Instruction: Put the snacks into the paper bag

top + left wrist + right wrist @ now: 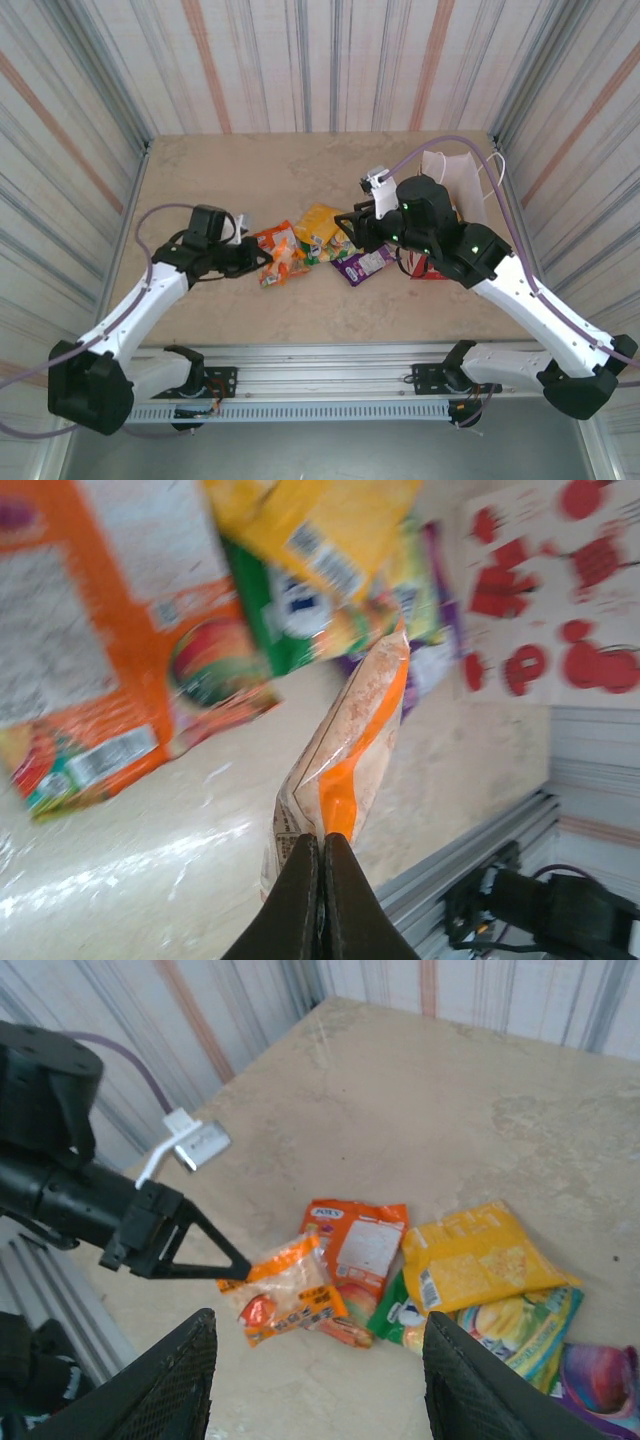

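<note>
My left gripper (322, 845) is shut on the edge of a small orange-and-clear snack packet (350, 730), which hangs a little above the tabletop. From the right wrist that packet (290, 1295) sits at the left of the pile, with the left gripper (235, 1268) pinching its corner. More snacks lie beside it: an orange FOX'S packet (360, 1245), a yellow one (480, 1260), a green one (398, 1312) and a purple one (600, 1380). My right gripper (318, 1320) hovers open above the pile, holding nothing. The paper bag (455, 178) stands at the far right, partly hidden behind the right arm.
A metal rail (330, 375) runs along the table's near edge. Striped walls (90, 150) close in the table on three sides. The bag's cord handle (496, 168) sticks out toward the right wall. Bare tabletop (300, 170) lies beyond the pile.
</note>
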